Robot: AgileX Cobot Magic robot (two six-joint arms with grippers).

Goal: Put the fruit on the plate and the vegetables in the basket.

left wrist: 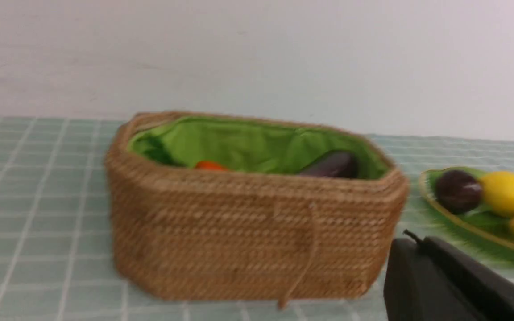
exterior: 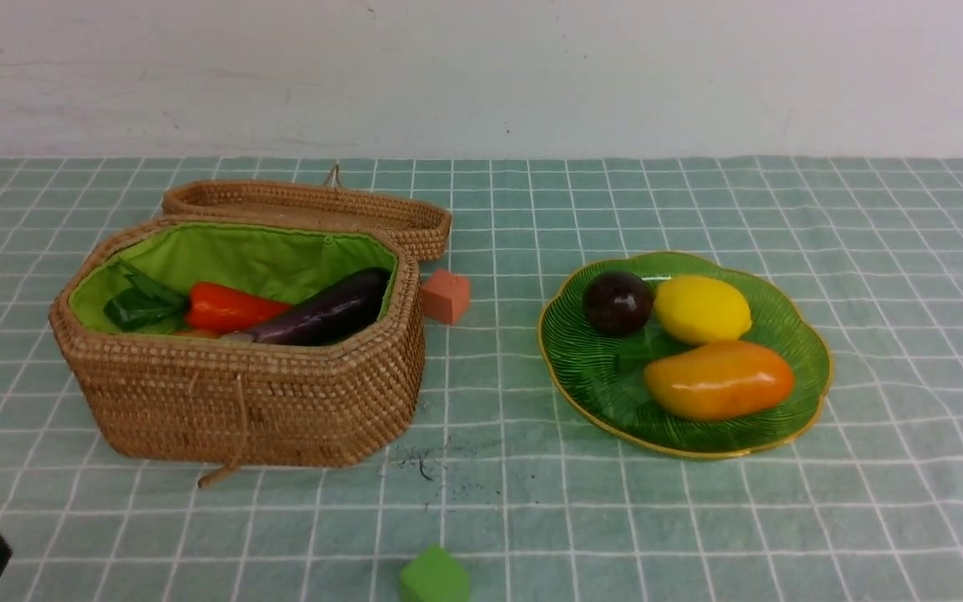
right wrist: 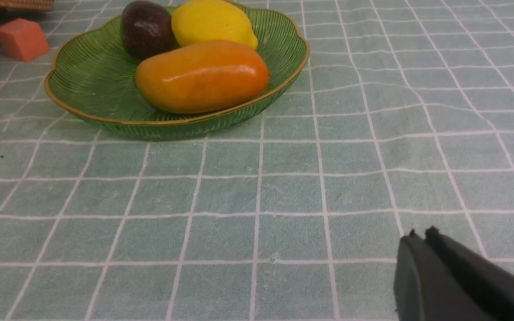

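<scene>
The basket (exterior: 247, 401) stands on the checked cloth (exterior: 699, 518) at the left, its lid (exterior: 306, 209) thrown back behind it. Inside, against the green lining, lie the eggplant (exterior: 323, 313), the red pepper with a dark green vegetable toward the left end, and a sliver of something orange-brown beneath them, too hidden to name. The plate (exterior: 807, 359) sits well to the right of the basket, holding the mango (exterior: 720, 380) at the near side, the lemon (exterior: 701, 309) behind it and the mangosteen (exterior: 618, 303) just left of the lemon, all close together. An orange cube (exterior: 445, 296) rests on the cloth just beside the basket's right end; a green cube (exterior: 434, 577) sits near the front edge. Left gripper (left wrist: 413, 238) is clenched on nothing, raised in front of the basket. Right gripper (right wrist: 420, 234) is likewise pressed closed and empty, over bare cloth on the near side of the plate
</scene>
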